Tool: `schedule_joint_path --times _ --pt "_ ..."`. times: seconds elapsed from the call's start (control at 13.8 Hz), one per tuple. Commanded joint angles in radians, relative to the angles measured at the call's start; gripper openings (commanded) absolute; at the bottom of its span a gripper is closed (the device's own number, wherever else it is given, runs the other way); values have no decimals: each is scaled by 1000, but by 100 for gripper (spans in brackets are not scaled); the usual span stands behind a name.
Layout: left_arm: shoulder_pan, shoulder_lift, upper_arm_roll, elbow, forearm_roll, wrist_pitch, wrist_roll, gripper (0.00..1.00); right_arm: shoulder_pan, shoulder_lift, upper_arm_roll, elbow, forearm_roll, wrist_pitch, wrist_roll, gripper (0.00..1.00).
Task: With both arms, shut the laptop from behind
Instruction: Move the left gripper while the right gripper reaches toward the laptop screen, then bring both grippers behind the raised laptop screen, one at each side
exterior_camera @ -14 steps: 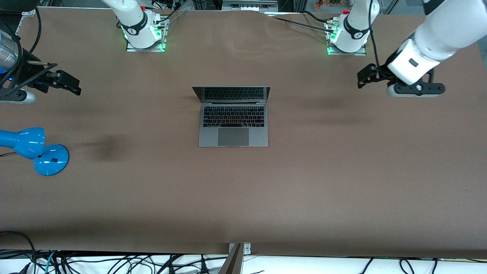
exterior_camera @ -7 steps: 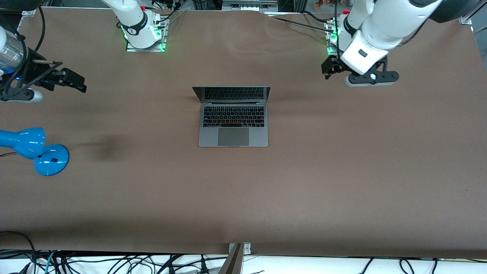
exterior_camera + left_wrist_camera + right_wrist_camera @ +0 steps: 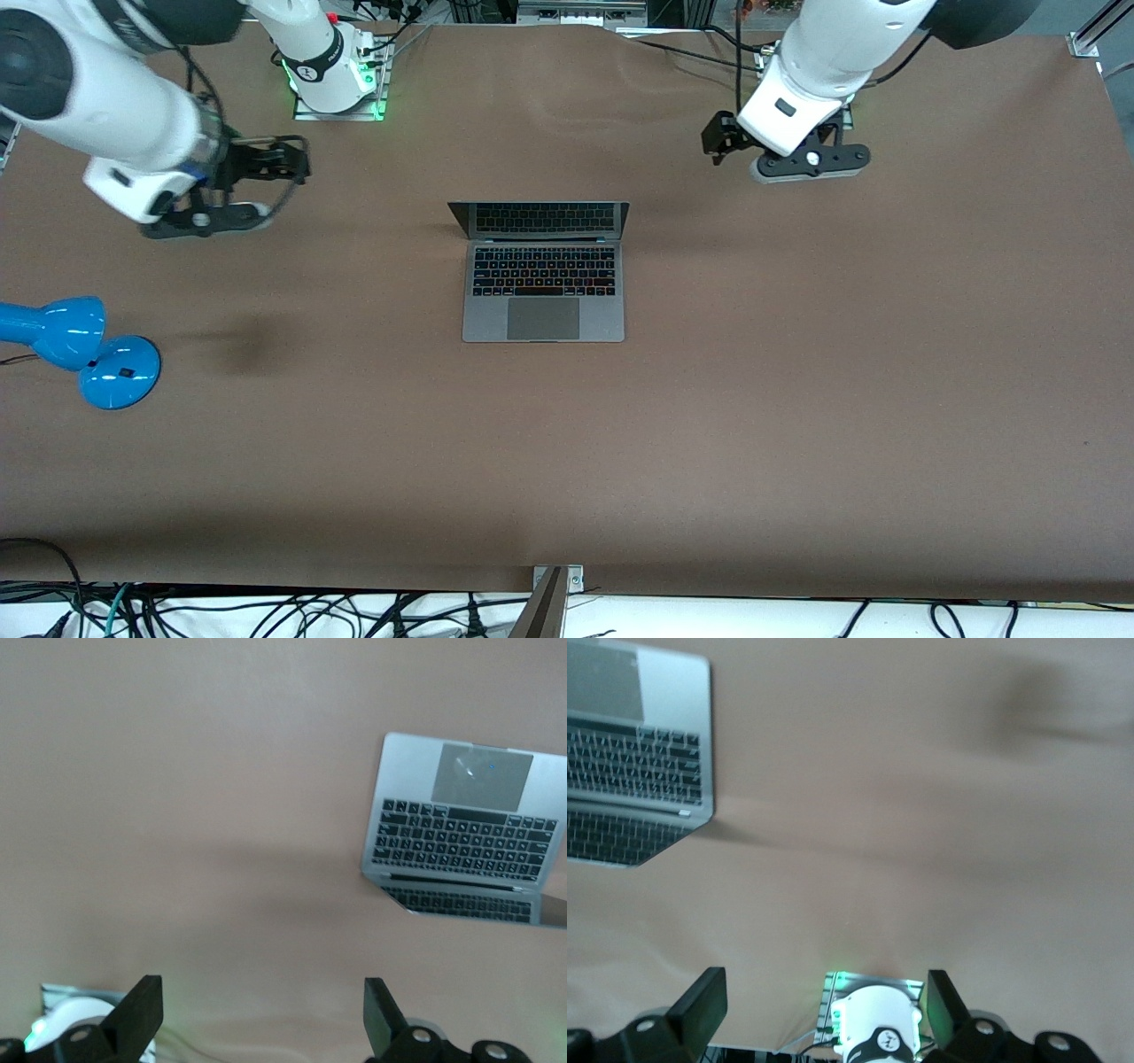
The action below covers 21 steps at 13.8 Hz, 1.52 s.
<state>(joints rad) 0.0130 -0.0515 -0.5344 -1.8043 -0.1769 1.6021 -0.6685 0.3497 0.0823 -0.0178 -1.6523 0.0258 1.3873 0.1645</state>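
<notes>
The grey laptop (image 3: 542,306) lies open at the table's middle, its lid (image 3: 539,219) upright on the side toward the arm bases. My left gripper (image 3: 719,142) hangs open over bare table between the left arm's base and the laptop, holding nothing. My right gripper (image 3: 288,159) hangs open over bare table toward the right arm's end, also apart from the laptop. The left wrist view shows the laptop (image 3: 462,828) off to one side of the open left gripper (image 3: 261,1014). The right wrist view shows the laptop (image 3: 633,762) at its edge and the open right gripper (image 3: 824,1001).
A blue lamp (image 3: 84,347) sits at the right arm's end, nearer the front camera. The green-lit bases (image 3: 338,80) (image 3: 808,93) stand along the table's edge farthest from the camera. The right arm's base (image 3: 877,1028) shows between its fingers. Cables (image 3: 266,611) hang below the near edge.
Both arms have swung inward from the table's ends toward the laptop. The left gripper came past its own base; the right gripper came in from the table's edge. Both stayed open.
</notes>
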Motion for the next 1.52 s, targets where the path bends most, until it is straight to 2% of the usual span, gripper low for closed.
schedule_joint_path --times 0.0,0.14,0.29,0.43,0.51,0.58,0.65,0.72,0.87,0.94,1.08,1.16,1.23,1.44 --pt "-2 82 -91 23 -18 -8 -130 100 116 -6 5 -81 46 82 155 100" --pt "-4 123 -134 23 -21 -4 -158 100 121 -15 94 -150 69 183 266 100" --pt "-11 182 -141 23 -79 5 -158 100 121 -18 192 -214 74 274 373 100" --pt "-11 229 -142 25 -92 47 -160 100 121 -6 292 -253 92 306 455 99" --pt "-13 251 -142 26 -95 59 -160 100 123 4 329 -276 92 340 486 89" --pt "-21 278 -142 39 -104 79 -160 100 123 17 349 -290 92 369 494 67" --pt "-37 309 -142 49 -105 87 -167 100 121 37 354 -288 94 377 492 28" --pt "-50 327 -142 52 -105 90 -205 98 123 57 355 -285 94 378 492 0" --pt "-77 352 -142 62 -105 91 -270 87 143 74 355 -285 95 375 489 0" --pt "-90 354 -142 62 -105 91 -298 75 144 80 355 -285 95 375 486 0" --pt "-117 355 -141 63 -105 93 -339 24 158 93 355 -282 92 386 487 0" --pt "-129 358 -141 63 -105 108 -358 6 158 102 355 -281 88 401 489 0" --pt "-142 370 -141 62 -102 139 -373 0 160 111 355 -281 76 421 491 0" --pt "-166 426 -139 62 -90 189 -376 0 157 129 352 -277 65 467 489 0"
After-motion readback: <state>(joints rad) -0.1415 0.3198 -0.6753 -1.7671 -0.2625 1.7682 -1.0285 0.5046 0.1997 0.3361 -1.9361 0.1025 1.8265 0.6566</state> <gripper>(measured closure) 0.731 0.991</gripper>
